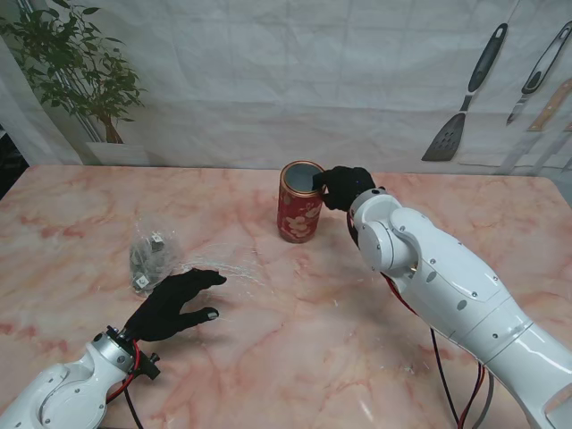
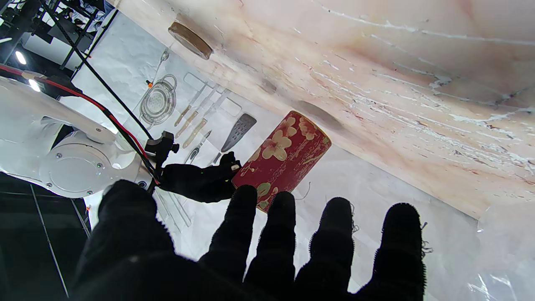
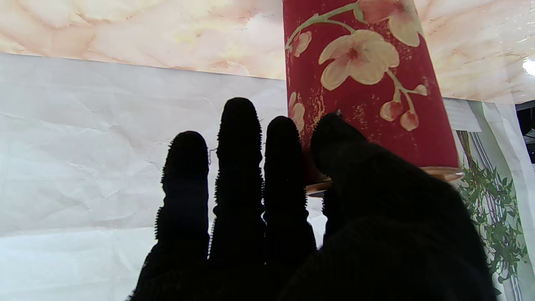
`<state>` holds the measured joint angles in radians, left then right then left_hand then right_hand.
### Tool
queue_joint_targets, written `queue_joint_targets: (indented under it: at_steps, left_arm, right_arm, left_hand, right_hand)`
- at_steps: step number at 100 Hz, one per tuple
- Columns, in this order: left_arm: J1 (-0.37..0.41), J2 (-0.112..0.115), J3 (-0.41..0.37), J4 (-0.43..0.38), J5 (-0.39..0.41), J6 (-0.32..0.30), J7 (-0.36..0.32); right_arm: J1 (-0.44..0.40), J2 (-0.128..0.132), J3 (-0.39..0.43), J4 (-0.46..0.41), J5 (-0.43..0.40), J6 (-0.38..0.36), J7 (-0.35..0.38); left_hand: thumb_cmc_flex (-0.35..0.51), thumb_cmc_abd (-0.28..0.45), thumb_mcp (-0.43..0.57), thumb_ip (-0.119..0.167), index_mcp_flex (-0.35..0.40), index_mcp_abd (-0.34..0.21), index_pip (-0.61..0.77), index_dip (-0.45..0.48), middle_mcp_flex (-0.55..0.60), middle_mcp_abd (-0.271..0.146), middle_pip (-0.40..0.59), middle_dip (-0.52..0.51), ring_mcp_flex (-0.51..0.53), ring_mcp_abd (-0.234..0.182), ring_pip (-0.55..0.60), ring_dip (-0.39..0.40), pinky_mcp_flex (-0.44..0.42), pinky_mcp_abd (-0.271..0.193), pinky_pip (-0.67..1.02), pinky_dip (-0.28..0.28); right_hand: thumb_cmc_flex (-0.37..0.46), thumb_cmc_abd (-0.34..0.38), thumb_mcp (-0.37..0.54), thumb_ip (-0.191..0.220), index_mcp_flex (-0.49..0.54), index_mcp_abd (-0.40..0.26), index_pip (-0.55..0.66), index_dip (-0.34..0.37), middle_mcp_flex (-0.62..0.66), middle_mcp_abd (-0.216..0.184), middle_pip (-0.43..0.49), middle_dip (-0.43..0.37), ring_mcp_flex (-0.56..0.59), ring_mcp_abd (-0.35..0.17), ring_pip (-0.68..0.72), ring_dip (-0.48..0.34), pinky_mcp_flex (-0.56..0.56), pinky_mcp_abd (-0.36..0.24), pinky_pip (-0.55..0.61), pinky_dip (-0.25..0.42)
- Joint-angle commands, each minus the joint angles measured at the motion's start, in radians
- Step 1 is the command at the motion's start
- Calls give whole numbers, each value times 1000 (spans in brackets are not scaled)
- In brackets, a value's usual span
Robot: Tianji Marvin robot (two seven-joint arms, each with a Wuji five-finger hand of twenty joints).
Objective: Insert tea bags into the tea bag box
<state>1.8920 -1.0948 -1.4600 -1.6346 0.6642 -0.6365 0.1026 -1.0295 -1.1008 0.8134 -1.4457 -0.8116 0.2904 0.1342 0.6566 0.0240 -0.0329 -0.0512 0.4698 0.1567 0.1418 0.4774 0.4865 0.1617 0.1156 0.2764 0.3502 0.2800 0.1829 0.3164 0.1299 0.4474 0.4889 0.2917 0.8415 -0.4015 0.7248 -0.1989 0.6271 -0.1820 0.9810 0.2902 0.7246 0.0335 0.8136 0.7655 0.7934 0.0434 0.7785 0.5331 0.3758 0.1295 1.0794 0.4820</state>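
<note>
A red floral tea tin is held upright and open-topped just above the pink marble table, toward the far middle. The right hand holds the tin at its right rim, fingers touching its upper edge. A clear plastic bag of tea bags lies well to the left. Just near of it, the left hand hovers with fingers spread, holding nothing.

The table is glossy pink marble-look; the tea bag box seems worn printed metal; both hands wear matt, fuzzy black knit.
</note>
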Motion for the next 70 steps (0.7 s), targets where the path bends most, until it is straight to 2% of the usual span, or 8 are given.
queue_joint_targets:
  at_steps: [1, 43, 53, 60, 70]
  left_arm:
    - [2, 0, -1, -5, -2, 3, -14]
    - [2, 0, -1, -4, -3, 4, -14]
    - [2, 0, 0, -3, -3, 4, -14]
    - [1, 0, 0, -3, -3, 4, -14]
    - [0, 0, 1, -2, -3, 3, -13]
  right_arm:
    - [4, -3, -3, -4, -1, 0, 23]
    - [9, -3, -9, 5, 13, -6, 31]
    - [11, 2, -8, -4, 12, -2, 55]
    - [12, 4, -7, -9, 14, 1, 66]
    - [12, 5, -6, -14, 11, 7, 75]
  left_hand:
    - [7, 28, -3, 18, -28, -20, 1, 0, -18, -38, 3, -12, 0, -11, -33, -1, -4, -2, -2, 13]
    - [8, 28, -3, 18, -29, -20, 0, 0, -18, -37, 3, -12, -1, -10, -33, -1, -4, -2, -2, 13]
    - [7, 28, -3, 18, -29, -20, 0, 0, -19, -38, 3, -12, -1, -9, -33, -1, -5, -1, -2, 13]
    - [7, 27, -3, 18, -29, -22, 0, 0, -19, -37, 2, -12, -1, -11, -33, -1, -4, -1, -2, 13]
    - [8, 28, -3, 18, -29, -21, 0, 0, -18, -38, 3, -12, -1, -10, -33, -1, -4, -1, -1, 13]
  right_hand:
    - [13, 95, -23, -3, 55, 12, 70, -5, 7, -42, 14, 11, 11, -9, 21, 7, -8, 21, 16, 7]
    - [15, 92, -20, -2, 52, 20, 66, -25, 6, -39, 9, 6, 9, -8, 15, 5, -9, 25, 13, 10]
    - [11, 87, -24, -3, 45, 17, 58, -33, -1, -37, 0, 0, 2, -5, 7, 2, -15, 24, 8, 9]
    - [-1, 73, -23, -1, 26, 25, 37, -49, -12, -34, -11, -5, -6, -5, -4, -3, -18, 24, 3, 8]
    - [-57, 29, -6, -1, -63, 33, -25, -81, -54, -30, -26, -15, -28, -6, -29, -9, -30, 22, -10, 8]
